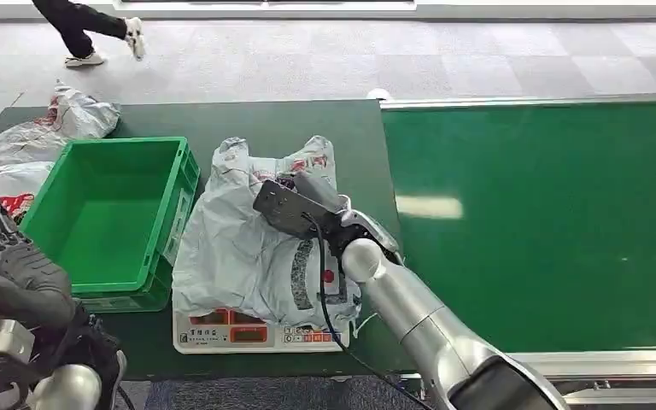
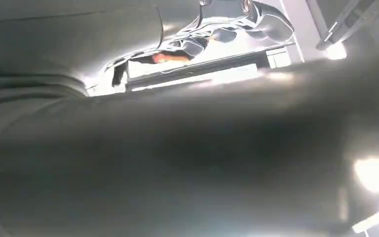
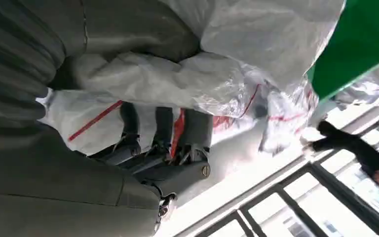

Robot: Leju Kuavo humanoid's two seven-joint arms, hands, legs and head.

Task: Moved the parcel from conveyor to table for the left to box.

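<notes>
One parcel (image 1: pixel 248 248), red print unreadable, clamped by right hand (image 1: pixel 307 201) fingers (image 3: pixel 163 128) atop scale (image 1: pixel 248 333); left hand (image 1: pixel 8 265) unclear.

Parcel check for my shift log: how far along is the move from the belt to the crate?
Done: the parcel is off the belt and lies on the scale on the table. In hand: the right robot hand grips it. Left: letting go, then the left robot hand putting it in the empty green crate.

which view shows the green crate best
The head view: the green crate shows whole, open side up, beside the parcel under the right hand. The right wrist view catches a green corner, perhaps the crate. The left wrist view is too blurred to tell.
</notes>
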